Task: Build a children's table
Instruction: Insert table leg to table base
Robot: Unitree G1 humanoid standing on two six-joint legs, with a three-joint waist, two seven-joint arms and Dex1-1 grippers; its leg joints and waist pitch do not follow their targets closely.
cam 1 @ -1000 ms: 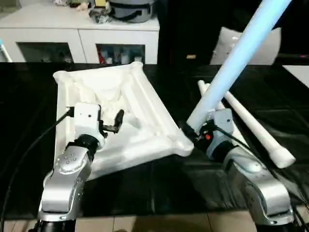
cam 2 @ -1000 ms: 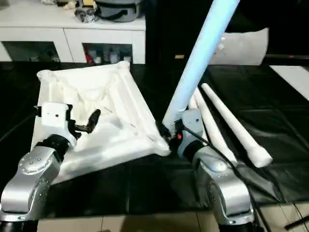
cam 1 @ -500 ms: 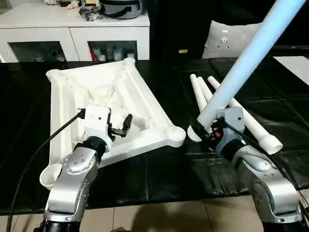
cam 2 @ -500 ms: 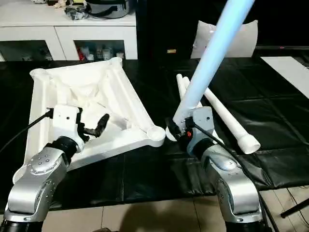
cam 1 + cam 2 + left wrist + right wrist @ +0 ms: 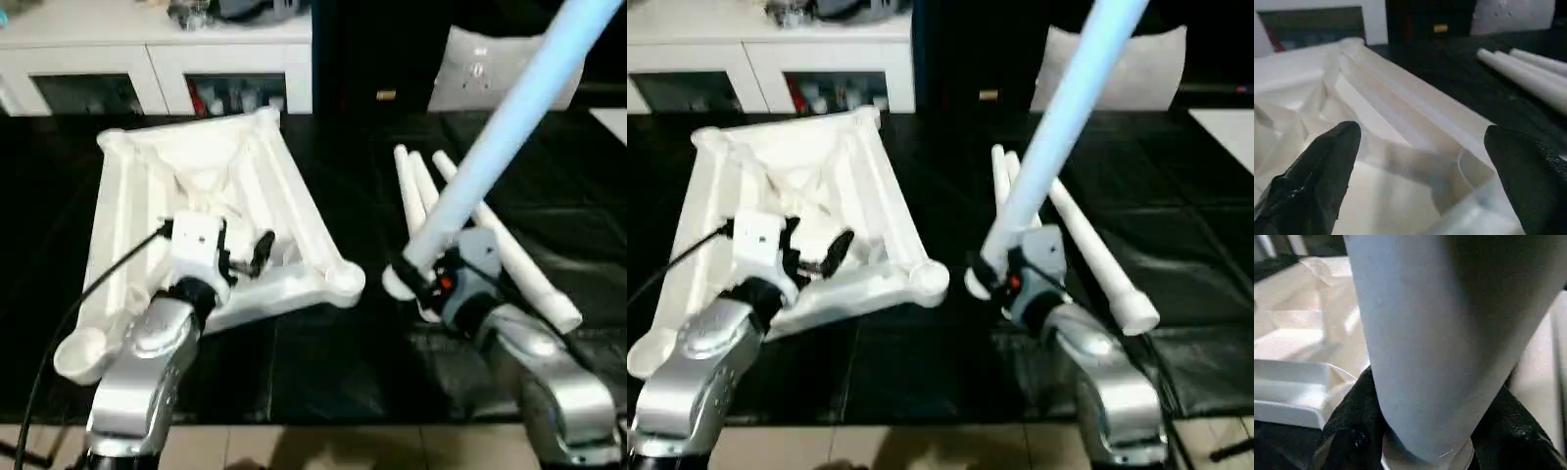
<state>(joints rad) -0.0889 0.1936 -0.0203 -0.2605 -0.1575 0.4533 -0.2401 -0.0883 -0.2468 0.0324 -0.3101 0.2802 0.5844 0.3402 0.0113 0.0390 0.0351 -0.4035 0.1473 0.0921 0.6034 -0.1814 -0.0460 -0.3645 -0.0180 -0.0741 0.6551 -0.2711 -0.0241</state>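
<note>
One leg [image 5: 500, 127] sat clamped in your right gripper [image 5: 423, 279] near its flared collar, shaft slanting up and away to the far right. Three more legs [image 5: 490, 240] lay on the black mat beyond. Top [image 5: 196, 225] rested ribs-up at left; your left gripper [image 5: 1420, 181] hovered over it, fingers wide. Bring the collar over the near-right corner socket [image 5: 343, 279], stand the leg upright, then press down.

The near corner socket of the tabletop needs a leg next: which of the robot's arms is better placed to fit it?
Right. The right gripper already grips a leg beside that socket; the left gripper is open over the tabletop.
</note>
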